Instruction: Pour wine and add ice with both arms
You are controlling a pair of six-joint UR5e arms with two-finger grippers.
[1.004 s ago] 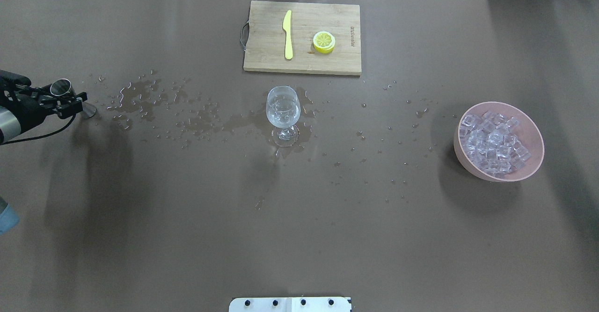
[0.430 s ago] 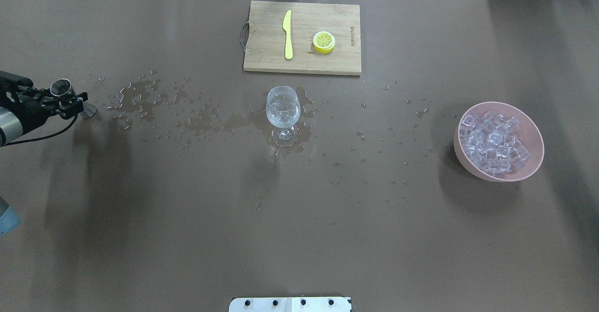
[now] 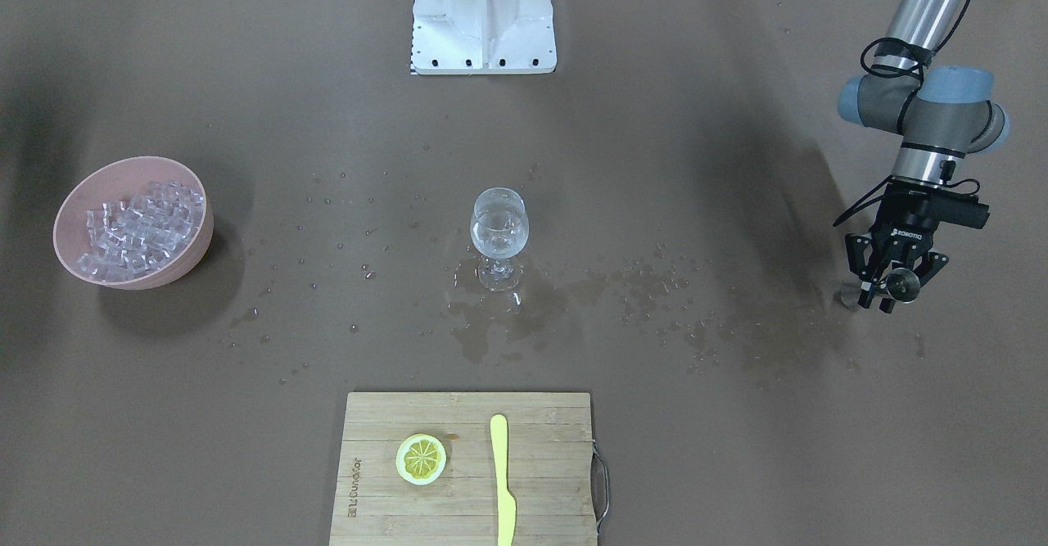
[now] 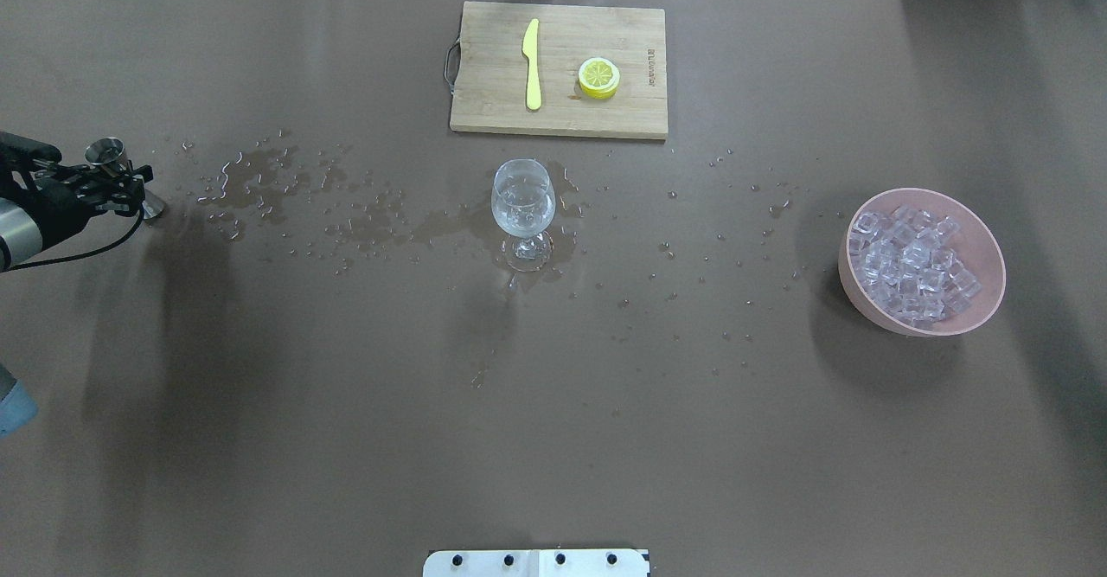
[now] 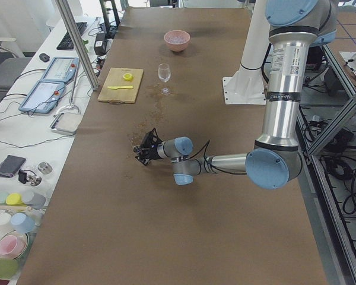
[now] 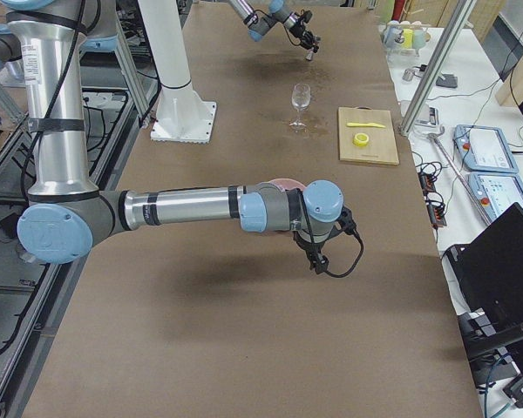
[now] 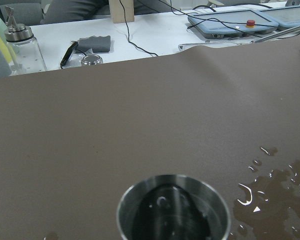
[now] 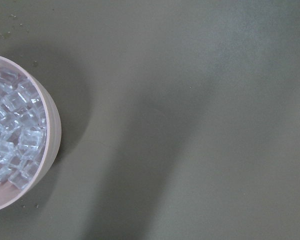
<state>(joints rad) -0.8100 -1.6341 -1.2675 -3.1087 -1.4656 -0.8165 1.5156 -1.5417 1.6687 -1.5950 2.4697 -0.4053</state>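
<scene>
Since a moment ago the black two-finger left gripper (image 4: 131, 188) has closed on the small steel measuring cup (image 7: 172, 210) near the table's left end. Its fingers are clamping the cup around the middle, and the cup is standing roughly upright, though I cannot tell whether its foot is touching the brown table cover (image 4: 346, 439). A dark wet sheen is showing inside the cup. The clear, colourless wine (image 3: 499, 241) is sitting as a small pool in the stemmed clear glass (image 4: 522, 201), which is standing mid-table amid spilled drops and puddles (image 4: 259, 170) trailing toward the left gripper. The small glassy cubes of ice (image 4: 912, 266) are lying heaped in the round pink bowl (image 4: 865, 307), well apart from the glass. The right gripper (image 6: 317, 252) is hanging near that bowl, showing only in a side view, so I cannot tell whether its fingers are apart or together. A wooden cutting board (image 4: 493, 101) is bearing a yellow plastic knife (image 4: 532, 62) and a yellow lemon slice (image 4: 598, 77).
</scene>
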